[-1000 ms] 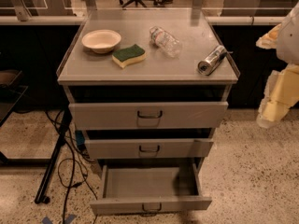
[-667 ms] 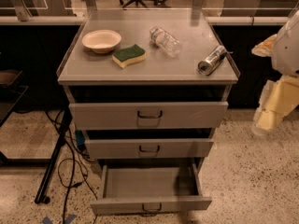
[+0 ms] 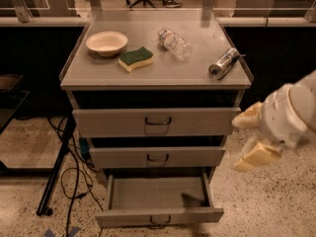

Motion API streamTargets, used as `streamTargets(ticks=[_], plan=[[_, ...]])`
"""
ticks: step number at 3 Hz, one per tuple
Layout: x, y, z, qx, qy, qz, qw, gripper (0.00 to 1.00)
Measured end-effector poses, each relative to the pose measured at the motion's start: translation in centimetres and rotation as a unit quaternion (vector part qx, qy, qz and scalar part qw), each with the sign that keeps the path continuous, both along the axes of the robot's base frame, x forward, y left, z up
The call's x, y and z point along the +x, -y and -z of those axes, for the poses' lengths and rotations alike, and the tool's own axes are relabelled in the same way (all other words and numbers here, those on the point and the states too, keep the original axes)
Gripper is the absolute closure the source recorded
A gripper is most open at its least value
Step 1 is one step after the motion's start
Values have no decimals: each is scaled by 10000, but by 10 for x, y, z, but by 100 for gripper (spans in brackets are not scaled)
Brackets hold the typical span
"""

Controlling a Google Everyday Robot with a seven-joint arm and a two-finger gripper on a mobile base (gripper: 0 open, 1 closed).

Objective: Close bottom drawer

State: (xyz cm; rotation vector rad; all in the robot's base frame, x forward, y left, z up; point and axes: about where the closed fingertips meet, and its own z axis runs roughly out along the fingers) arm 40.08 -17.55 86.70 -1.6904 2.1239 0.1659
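The bottom drawer (image 3: 158,215) of the grey metal cabinet is pulled well out, showing its plain grey empty interior; its slim front panel carries a small dark wire handle near the picture's lower edge. The middle drawer (image 3: 157,157) and top drawer (image 3: 157,121) above it stand slightly out. My gripper (image 3: 247,139) hangs at the right of the cabinet, level with the middle drawer, touching nothing. Its two cream fingers (image 3: 256,155) are spread apart and hold nothing.
On the cabinet top (image 3: 98,75) lie a cream bowl (image 3: 106,42), a green and yellow sponge (image 3: 136,58), a clear plastic bottle (image 3: 174,43) and a silver can (image 3: 223,63) on its side. Black cables and a stand leg (image 3: 57,172) lie on the speckled floor at left.
My gripper has moved down and left, from beside the cabinet top to beside the middle drawer. The drawers and the things on top have not moved.
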Motion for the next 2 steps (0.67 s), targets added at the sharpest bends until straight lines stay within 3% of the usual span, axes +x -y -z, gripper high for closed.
streamTargets(ticks=[2], plan=[[-25, 8, 120, 856, -341, 168, 9956, 85]])
